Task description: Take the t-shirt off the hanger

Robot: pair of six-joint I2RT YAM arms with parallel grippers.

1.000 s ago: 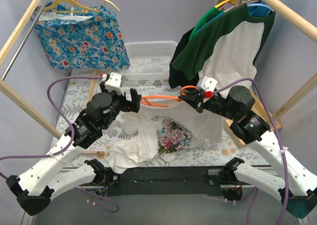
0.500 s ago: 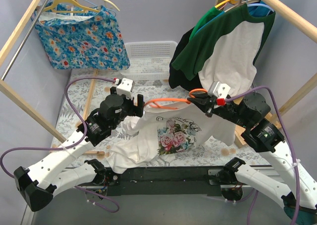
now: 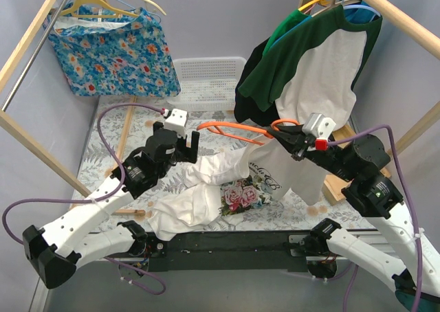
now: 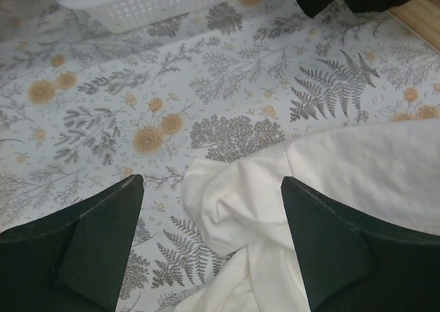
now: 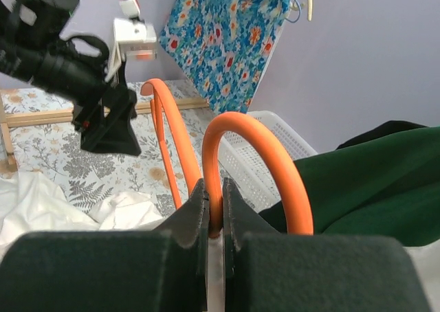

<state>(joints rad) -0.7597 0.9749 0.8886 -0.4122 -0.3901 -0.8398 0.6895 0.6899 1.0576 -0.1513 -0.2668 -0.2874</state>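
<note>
A white t-shirt (image 3: pixel 213 181) with a rose print hangs by one side from an orange hanger (image 3: pixel 230 129); its other side has slid off and lies bunched on the table, as the left wrist view (image 4: pixel 275 209) shows. My right gripper (image 3: pixel 280 130) is shut on the hanger's hook (image 5: pixel 218 168) and holds it raised. My left gripper (image 3: pixel 184 144) is open and empty, just above the bunched white cloth at the hanger's bare left end.
A white basket (image 3: pixel 206 78) stands at the back. A green and white shirt (image 3: pixel 316 58) hangs on the right rail, a blue floral garment (image 3: pixel 113 51) on the left rail. Wooden frame bars (image 3: pixel 27 147) run along both sides.
My right gripper lifted the hanger up and to the right. The shirt's left side slipped off the hanger and dropped onto the table. My left gripper moved down, still open.
</note>
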